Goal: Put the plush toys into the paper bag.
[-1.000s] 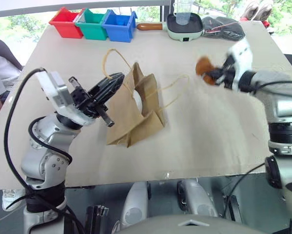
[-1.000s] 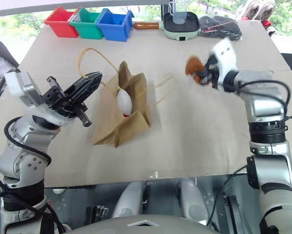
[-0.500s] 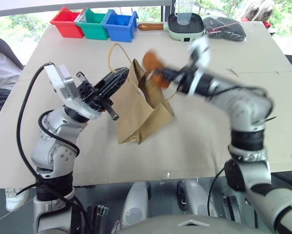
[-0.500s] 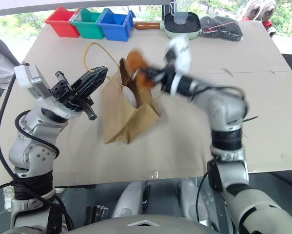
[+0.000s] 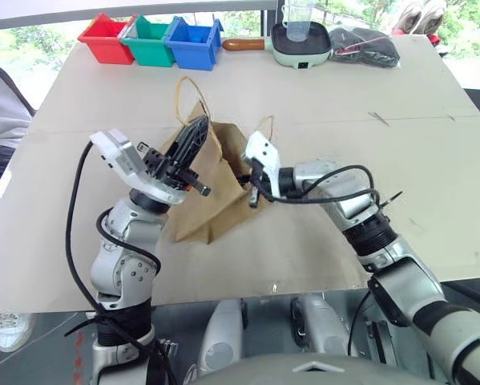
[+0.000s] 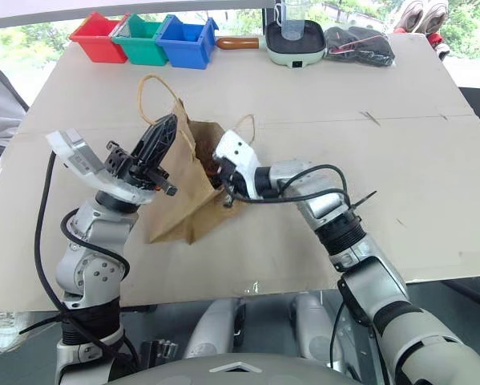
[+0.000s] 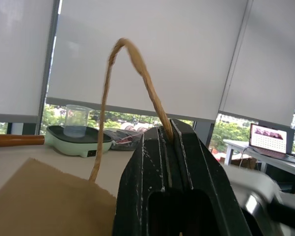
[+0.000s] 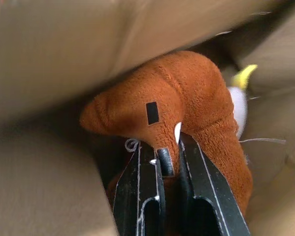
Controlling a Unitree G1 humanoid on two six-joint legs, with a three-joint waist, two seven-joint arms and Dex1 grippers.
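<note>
The left gripper (image 5: 193, 138) is clamped shut on one twisted handle (image 7: 137, 64) of the paper bag (image 5: 211, 188), which stands on the table (image 5: 432, 160), mouth up. The right gripper reaches inside, pinching the brown plush toy (image 8: 186, 98); the white toy's yellow tuft (image 8: 245, 76) shows beyond. Farther off stand red (image 5: 105, 36), green (image 5: 149, 40) and blue bins (image 5: 193, 42) and a pale-green pan (image 5: 302, 44).

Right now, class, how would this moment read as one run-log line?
left gripper: shut on bag handle | right gripper: inside paper bag, pinching brown plush | white plush: already in bag
</note>
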